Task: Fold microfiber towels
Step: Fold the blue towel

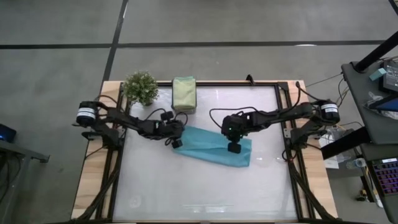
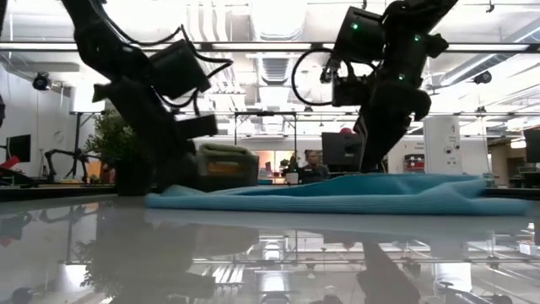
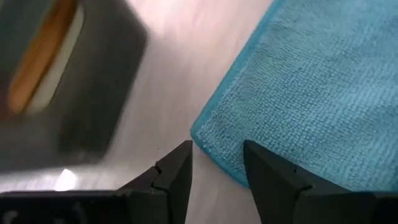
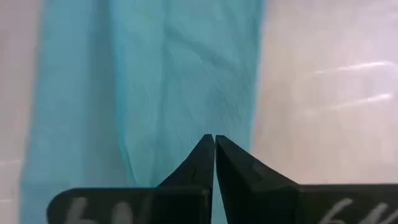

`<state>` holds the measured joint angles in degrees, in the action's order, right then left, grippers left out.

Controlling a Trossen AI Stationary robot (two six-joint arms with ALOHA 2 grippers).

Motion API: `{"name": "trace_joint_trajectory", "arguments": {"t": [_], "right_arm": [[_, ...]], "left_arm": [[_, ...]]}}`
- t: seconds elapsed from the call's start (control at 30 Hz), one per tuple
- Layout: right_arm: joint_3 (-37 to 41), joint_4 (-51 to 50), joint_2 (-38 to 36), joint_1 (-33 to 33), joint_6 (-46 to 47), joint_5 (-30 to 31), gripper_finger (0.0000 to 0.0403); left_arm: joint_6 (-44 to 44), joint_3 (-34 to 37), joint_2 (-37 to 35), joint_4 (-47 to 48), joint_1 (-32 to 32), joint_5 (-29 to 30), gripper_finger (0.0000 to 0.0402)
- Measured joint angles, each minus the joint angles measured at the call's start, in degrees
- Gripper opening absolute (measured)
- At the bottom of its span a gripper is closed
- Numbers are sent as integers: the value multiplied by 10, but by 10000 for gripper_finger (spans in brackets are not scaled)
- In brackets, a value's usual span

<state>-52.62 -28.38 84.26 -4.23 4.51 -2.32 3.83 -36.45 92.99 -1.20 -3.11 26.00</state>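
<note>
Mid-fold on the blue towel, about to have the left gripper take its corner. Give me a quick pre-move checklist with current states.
1. Left gripper open: ok, its fingers stand apart.
2. Left gripper lined up with the blue towel: ok, the towel's corner lies just ahead of the gap.
3. Corner already gripped: not ok, the fingers stand short of it.
4. Right gripper shut: ok, fingers together over the towel's right part.
5. Right gripper pinching cloth: no.
6. Towel lies flat: not ok, partly folded over, its upper layer bulging up toward the right.
</note>
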Motion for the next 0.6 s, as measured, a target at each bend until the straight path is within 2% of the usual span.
{"name": "trace_joint_trajectory", "arguments": {"t": [0.17,0.3,0.43,0.6], "right_arm": [[0,-4,-21,0,13,6,9],[0,-38,-52,-2,37,-34,21],[4,-58,-90,-1,63,-42,63],[34,-58,-133,3,84,-43,132]], "left_arm": [[-1,4,-68,90,0,-13,132],[-20,3,-130,116,1,-50,132],[-51,3,-185,109,3,-148,132],[-42,3,-210,108,10,-197,132]]}}
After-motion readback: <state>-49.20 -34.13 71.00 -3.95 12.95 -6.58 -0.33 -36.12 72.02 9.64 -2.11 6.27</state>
